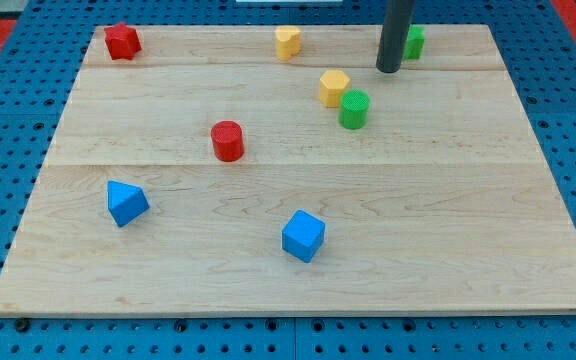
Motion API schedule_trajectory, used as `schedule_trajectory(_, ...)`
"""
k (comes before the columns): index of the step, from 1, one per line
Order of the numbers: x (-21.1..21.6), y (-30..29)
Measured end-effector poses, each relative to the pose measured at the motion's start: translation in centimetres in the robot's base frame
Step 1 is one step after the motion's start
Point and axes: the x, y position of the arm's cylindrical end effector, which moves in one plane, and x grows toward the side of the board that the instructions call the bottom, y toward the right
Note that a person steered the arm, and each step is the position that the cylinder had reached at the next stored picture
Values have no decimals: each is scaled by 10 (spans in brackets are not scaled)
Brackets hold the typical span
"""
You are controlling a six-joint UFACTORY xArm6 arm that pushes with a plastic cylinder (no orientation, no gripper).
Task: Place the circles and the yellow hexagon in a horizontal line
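Your rod has no jaws to read, and its tip beside the green block is clear of the hexagon, which already touches the green circle

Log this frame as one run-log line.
tip: view's top right, beside green block | yellow hexagon touching green circle | red circle apart, further left | line: not formed
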Motion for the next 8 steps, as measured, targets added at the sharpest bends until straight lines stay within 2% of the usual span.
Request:
schedule_trajectory(2,0,0)
schedule_trajectory(3,15,-1)
schedule_trajectory(5,81,-68)
schedule_trajectory(6,105,-122)
schedule_trajectory(7,123,-107)
schedule_trajectory(8,154,-150)
